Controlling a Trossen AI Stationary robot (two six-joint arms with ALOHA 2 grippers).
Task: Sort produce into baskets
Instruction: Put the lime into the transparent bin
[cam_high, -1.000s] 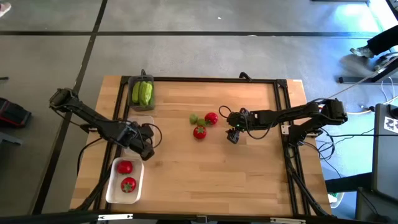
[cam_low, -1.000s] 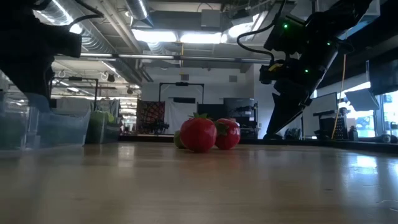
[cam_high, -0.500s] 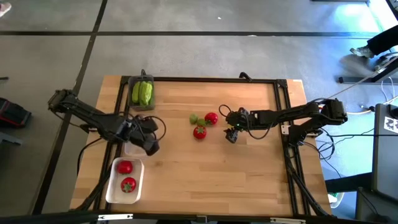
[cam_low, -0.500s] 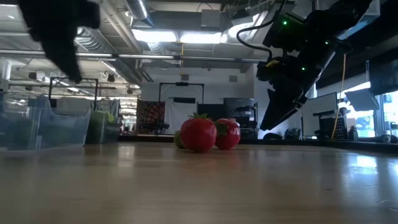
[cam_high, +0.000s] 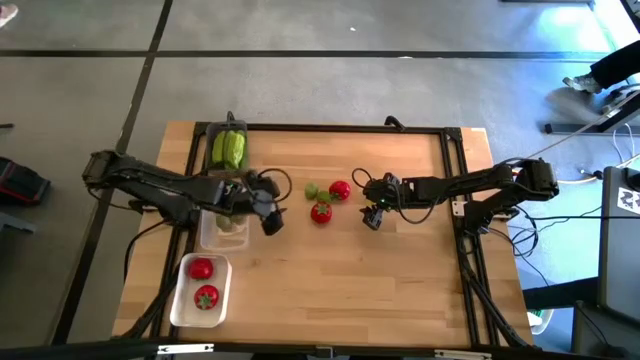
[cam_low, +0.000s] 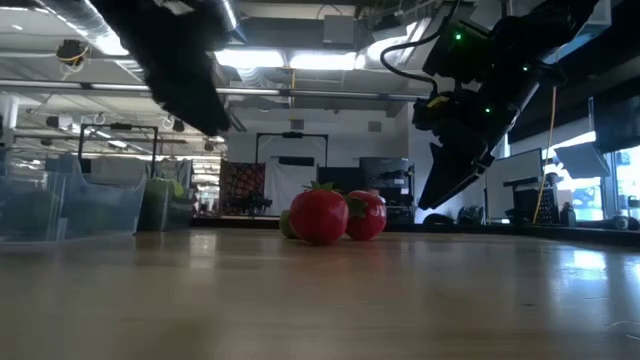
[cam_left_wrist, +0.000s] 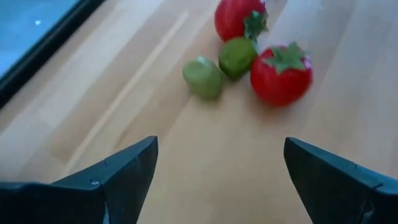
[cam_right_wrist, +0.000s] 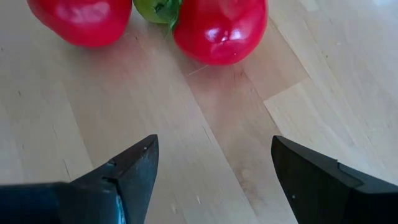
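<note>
Two red tomatoes (cam_high: 339, 189) (cam_high: 321, 211) and two small green fruits (cam_left_wrist: 203, 78) (cam_left_wrist: 236, 57) lie in a cluster on the wooden table's middle. My left gripper (cam_high: 270, 222) hovers open to their left, pointing at them, past the clear basket (cam_high: 221, 232). My right gripper (cam_high: 372, 218) hangs open just right of the cluster, above the table. The dark grey basket (cam_high: 228, 130) at the far left holds cucumbers (cam_high: 229, 150). The white basket (cam_high: 181, 300) at the near left holds two tomatoes (cam_high: 202, 267) (cam_high: 206, 296).
A black frame (cam_high: 330, 128) runs along the table's far and side edges. Bare wood lies between the cluster and the near edge (cam_high: 340, 300). In the low view the clear basket (cam_low: 70, 205) stands at the left, the tomatoes (cam_low: 320, 215) in the middle.
My left gripper has swung from over the white and clear baskets toward the table's right and slightly far, toward the produce cluster, rising a little and turning as it went. It has stayed open with nothing in it.
</note>
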